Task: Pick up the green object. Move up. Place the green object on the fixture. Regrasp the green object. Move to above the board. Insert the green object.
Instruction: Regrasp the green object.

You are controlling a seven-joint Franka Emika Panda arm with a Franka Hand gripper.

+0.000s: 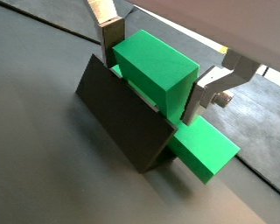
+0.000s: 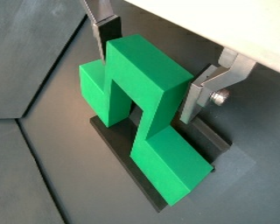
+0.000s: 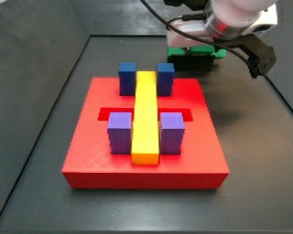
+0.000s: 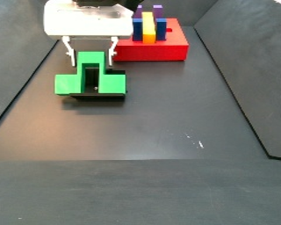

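the green object (image 2: 143, 105) is seated on the fixture (image 1: 125, 118), well apart from the board (image 3: 88, 151). the gripper (image 2: 154, 74) straddles its raised middle, fingers wide. an off-centre closure could tip it off.

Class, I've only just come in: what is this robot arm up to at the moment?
The gripper is down over the green object, which sits on the black fixture on the dark floor. Its silver fingers stand on either side of the block's raised middle part; they are not pressing on it yet. The red board, with its blue, purple and yellow pieces, lies apart from the fixture, so insertion has not happened yet.
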